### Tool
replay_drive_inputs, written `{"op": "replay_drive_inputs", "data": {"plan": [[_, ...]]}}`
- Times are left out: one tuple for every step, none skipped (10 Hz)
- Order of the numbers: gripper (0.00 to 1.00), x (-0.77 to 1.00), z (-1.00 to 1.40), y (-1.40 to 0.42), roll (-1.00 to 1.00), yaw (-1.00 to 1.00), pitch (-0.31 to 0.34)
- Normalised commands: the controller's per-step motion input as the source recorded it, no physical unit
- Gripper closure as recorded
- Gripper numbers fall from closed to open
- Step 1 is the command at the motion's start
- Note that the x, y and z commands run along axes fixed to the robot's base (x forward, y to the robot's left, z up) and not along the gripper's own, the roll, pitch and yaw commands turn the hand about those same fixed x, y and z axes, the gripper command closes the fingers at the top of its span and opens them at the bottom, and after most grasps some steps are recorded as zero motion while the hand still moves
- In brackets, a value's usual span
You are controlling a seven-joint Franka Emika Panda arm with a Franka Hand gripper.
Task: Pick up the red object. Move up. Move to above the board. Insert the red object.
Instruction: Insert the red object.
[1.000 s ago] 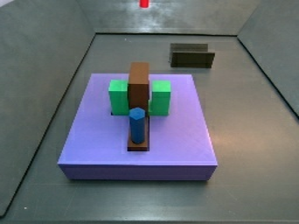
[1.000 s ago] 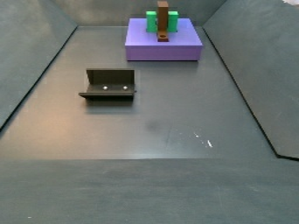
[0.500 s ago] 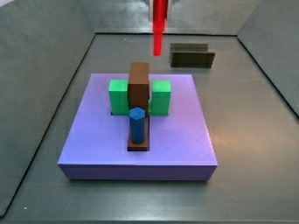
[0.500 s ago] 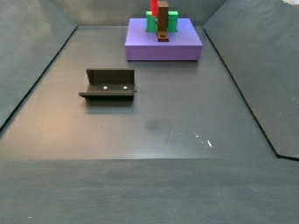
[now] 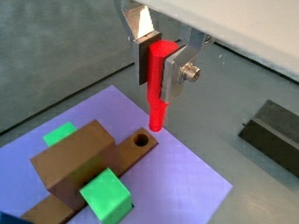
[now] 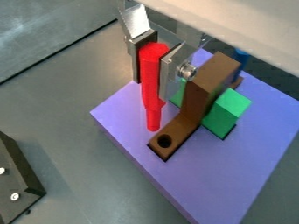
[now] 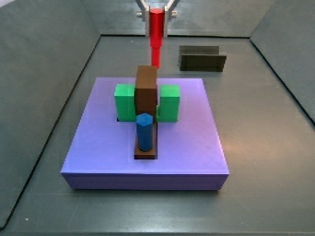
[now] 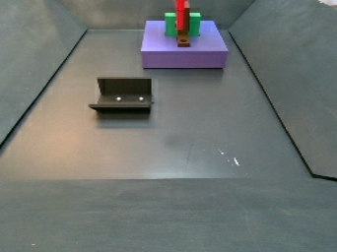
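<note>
One red object [image 5: 156, 87], one blue peg [image 7: 144, 131], two green blocks, one brown bar [image 7: 146, 92] and one dark fixture [image 8: 122, 95] are all that show here, along with the board [image 7: 185, 147] itself. The gripper [image 5: 160, 54] hangs above the board, its two silver fingers [image 5: 180, 70] closed on the upper part of the red object, which points straight down from between the pads. In both wrist views the rod's lower tip sits just above a round hole [image 5: 142, 139] in the low end of the brown bar — close over it but not inside, so the hole is empty. The same hole [image 6: 163, 141] shows dark and open in a wrist view, with the red rod [image 6: 152, 86] upright just beside it. The blue peg stands upright at the other end of the bar. One green block [image 7: 124, 102] stands against one side of the bar, the second [image 7: 169, 102] against the opposite side. The fixture stands on the grey floor, well apart from the board.
</note>
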Motion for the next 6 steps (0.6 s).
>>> {"op": "replay_drive_inputs", "data": {"plan": [[1.0,0.03,-0.27,-0.11,0.0,-0.05,-0.073],[1.0,0.0,-0.32,-0.07,-0.05,0.0,-0.087],[1.0,0.0,-0.46,-0.02,-0.24,-0.03,-0.087],[1.0,0.0,-0.43,0.0,-0.33,-0.03,-0.103],[1.0,0.0,-0.11,0.0,-0.13,0.0,-0.036],[1.0,-0.03,0.0,0.0,0.0,0.0,0.0]]}}
